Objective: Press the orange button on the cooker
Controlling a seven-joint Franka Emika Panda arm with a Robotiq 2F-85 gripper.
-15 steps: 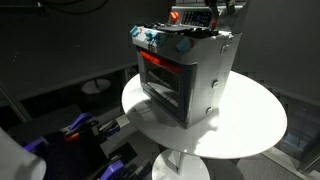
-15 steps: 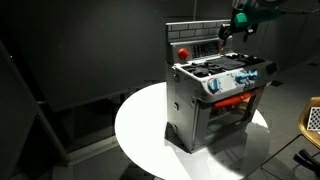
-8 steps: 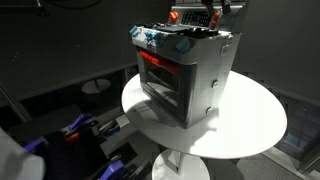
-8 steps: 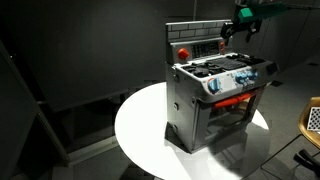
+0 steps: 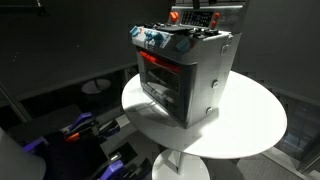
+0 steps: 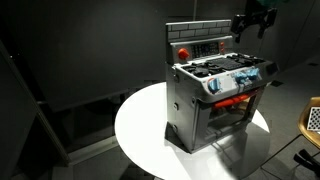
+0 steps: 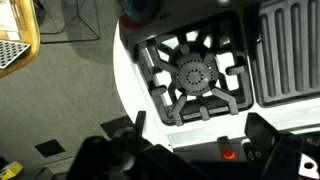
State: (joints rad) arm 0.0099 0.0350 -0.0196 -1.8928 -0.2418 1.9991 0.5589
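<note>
End effector (image 6: 252, 22): jaws apart | risen to the right, away from cooker (image 6: 215, 95) back panel (image 6: 198, 45) | press probably done, not confirmed

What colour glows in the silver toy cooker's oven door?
Red; the dark glass oven door shows best in an exterior view.

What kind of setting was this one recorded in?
Probably a lab or test studio, not a real kitchen: a toy cooker stands alone on a round white table, with dark wall panels behind it.
</note>
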